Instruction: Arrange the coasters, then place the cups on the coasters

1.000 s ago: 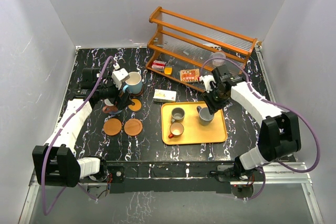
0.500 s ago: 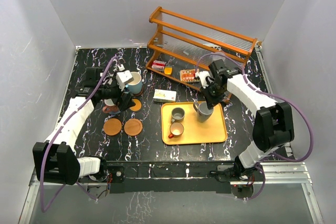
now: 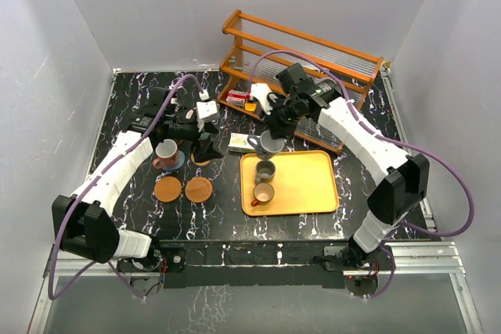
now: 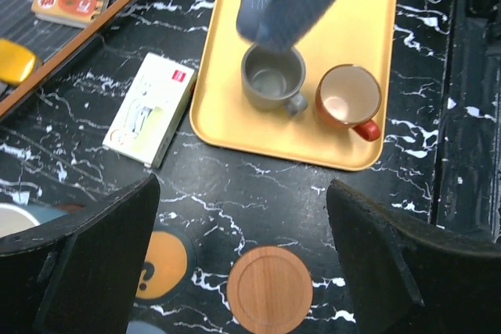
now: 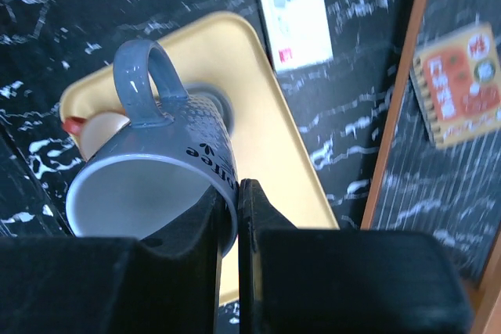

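Jaws first: the right jaws are pressed together on the rim wall of a blue-grey mug [image 5: 156, 170]. It hangs tilted in the air, with its mouth toward the wrist and its handle on the side away from the grip. From above, the mug sits over the far left corner of the yellow tray [image 3: 313, 193], where a grey mug [image 3: 265, 170] and an orange-brown mug [image 3: 263, 193] stand one behind the other near the left edge.

The left jaws are spread wide and hold nothing. They hover high above the table near an orange coaster [image 4: 160, 263], left of the carried mug. Two bare wooden coasters [image 3: 199, 188] lie toward the near left of the surface. Farther left, an orange-brown cup [image 3: 166, 149] stands on a blue-grey coaster.

Every open coaster therefore lies left of the carried mug and nearer the arms, and the left arm stands between them. It likely takes the mug from the right jaws next.

A white box [image 4: 153, 119] lies beside the tray's far left corner. The surface [image 3: 141, 91] is black and marbled, with a wooden rack [image 3: 297, 52] at its far edge and plain white walls around.
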